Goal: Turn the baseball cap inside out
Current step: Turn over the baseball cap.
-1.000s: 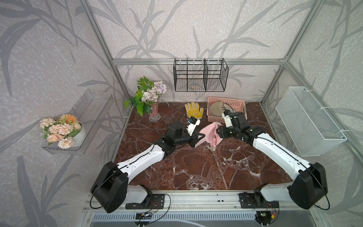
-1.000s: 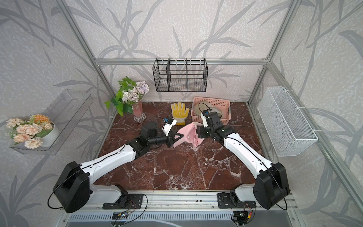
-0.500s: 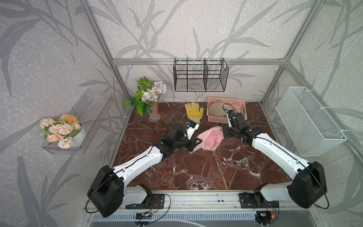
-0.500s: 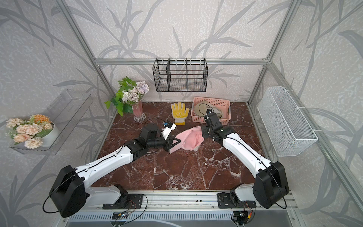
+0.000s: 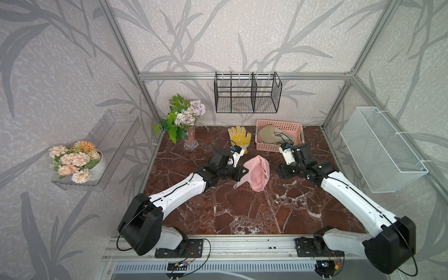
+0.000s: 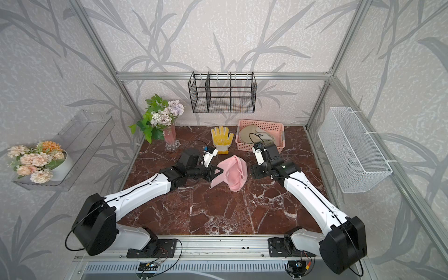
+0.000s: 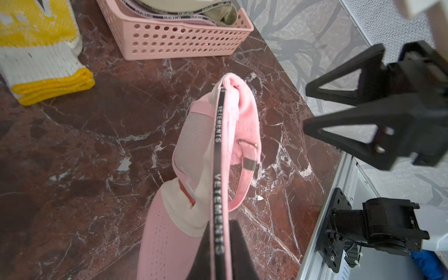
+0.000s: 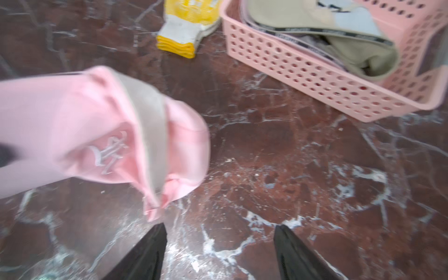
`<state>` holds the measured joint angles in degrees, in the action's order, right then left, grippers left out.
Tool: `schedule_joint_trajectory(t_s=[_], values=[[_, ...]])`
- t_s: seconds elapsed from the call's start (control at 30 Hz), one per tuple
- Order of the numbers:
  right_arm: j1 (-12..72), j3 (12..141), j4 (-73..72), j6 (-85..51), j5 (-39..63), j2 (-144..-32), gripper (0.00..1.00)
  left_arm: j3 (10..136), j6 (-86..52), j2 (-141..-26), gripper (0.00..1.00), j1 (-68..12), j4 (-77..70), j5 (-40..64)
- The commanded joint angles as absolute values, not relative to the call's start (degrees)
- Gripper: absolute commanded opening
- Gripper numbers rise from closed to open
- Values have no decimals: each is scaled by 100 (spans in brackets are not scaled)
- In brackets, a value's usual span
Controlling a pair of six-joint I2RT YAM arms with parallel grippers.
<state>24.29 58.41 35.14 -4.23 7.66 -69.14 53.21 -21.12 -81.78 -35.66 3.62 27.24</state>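
Cap looks light and floppy, only the brim stiff, hanging low over the table mid-back from the left gripper pinched on its lettered band, so I'd have the wide-open, empty right gripper beside it grab the soft crown.

The cap is cloth, the tabletop glossy marble, the basket plastic.

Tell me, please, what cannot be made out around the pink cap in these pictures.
- Where the left gripper pinches the pink cap: covered by the black band and cut off by the left wrist view's edge.
- The cap's embroidery: blurred in the right wrist view.
- What lies under the beige cap in the pink basket: hidden in every view.
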Motion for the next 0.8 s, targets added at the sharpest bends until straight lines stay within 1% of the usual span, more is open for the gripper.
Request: schedule_joint_trajectory(t_s=[0.0, 0.03, 0.13, 0.33, 0.53, 0.63, 0.7, 0.73, 0.77], values=[[2526, 5723, 3480, -302, 2698, -6775, 73, 5520, -2372, -8307, 0, -3557, 363, 2760], [2649, 5685, 3352, -419, 2623, -6799, 73, 5527, -2373, -8337, 0, -3558, 346, 2772], [3022, 5509, 2936, -735, 1577, -6971, 75, 5494, -2364, -8379, 0, -3555, 262, 2810], [3191, 5465, 2202, -1349, 425, -7531, 76, 5403, -2134, -8454, 0, -3558, 114, 3121], [3173, 5638, 1893, -1039, 13, -7767, 79, 5199, -1842, -8480, 0, -3555, -59, 3401], [3157, 5806, 1821, -824, -80, -8025, 79, 5144, -1721, -8492, 0, -3561, -112, 3536], [3114, 5893, 1760, -643, 37, -8244, 73, 5103, -1654, -8499, 0, -3558, -173, 3636], [3091, 5967, 1775, -594, 114, -8365, 64, 5066, -1637, -8505, 1, -3556, -234, 3665], [3073, 6029, 1805, -597, 138, -8467, 51, 5021, -1635, -8508, 3, -3553, -301, 3676]])
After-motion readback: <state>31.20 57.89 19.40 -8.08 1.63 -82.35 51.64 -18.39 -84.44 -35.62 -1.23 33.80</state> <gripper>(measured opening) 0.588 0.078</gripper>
